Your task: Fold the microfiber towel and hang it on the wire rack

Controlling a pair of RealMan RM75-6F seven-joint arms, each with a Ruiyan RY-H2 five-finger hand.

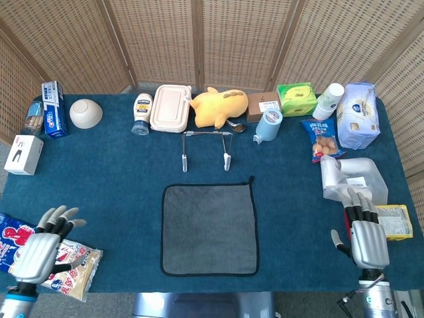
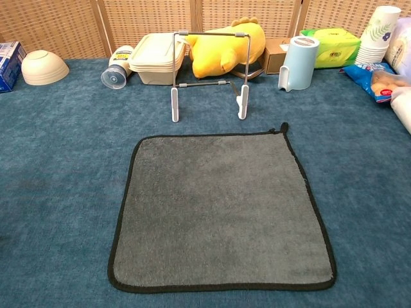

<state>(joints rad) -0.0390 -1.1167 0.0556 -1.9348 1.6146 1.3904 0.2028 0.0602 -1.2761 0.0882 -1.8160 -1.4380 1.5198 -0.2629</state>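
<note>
A grey microfiber towel (image 1: pixel 209 229) (image 2: pixel 221 210) with black edging lies flat and unfolded in the middle of the blue table. Beyond its far edge stands the wire rack (image 1: pixel 206 149) (image 2: pixel 209 74) on white feet, with nothing on it. My left hand (image 1: pixel 41 248) hovers at the front left corner above a snack bag, fingers spread, holding nothing. At the front right edge my right hand (image 1: pixel 366 238) is likewise open and empty. Both hands are well apart from the towel. The chest view shows neither hand.
Along the back sit a bowl (image 1: pixel 85 112), a bottle (image 1: pixel 142 112), a lidded box (image 1: pixel 171 107), a yellow plush (image 1: pixel 218 106), a blue container (image 1: pixel 268 125) and a green pack (image 1: pixel 296 98). Snack bags (image 1: pixel 65 264) lie front left; a silver pouch (image 1: pixel 351 177) and a yellow packet (image 1: pixel 395 220) lie right.
</note>
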